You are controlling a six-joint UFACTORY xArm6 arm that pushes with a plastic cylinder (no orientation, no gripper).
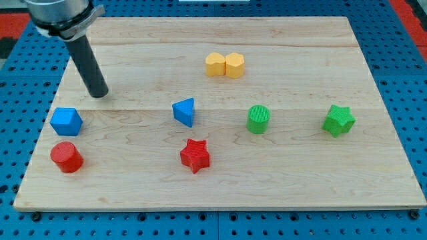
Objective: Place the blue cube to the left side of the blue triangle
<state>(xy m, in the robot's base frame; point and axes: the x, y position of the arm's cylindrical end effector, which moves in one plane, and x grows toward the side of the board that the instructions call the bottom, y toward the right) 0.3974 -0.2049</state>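
Blue cube (66, 121) needs my tip (100, 93), now at its 1 o'clock, with no fingers to clench, circling to 9 o'clock and pushing toward the blue triangle (185, 111).

Cut off by the view's top edge: the grey collar (60, 17) above the dark rod (90, 63), with the rest of the arm out of sight. Hard to tell if my tip (100, 95) touches the wood or hangs just over it. Clipped at the view's right edge: the lower corner of the wooden board (300, 180). Cut on every side: the blue table with holes (400, 60). Only bits showing of red patches (13, 20) in the top corners, too little to name. Pressed together and hard to make out in shape: the left yellow block (215, 65) and the right yellow block (235, 65).
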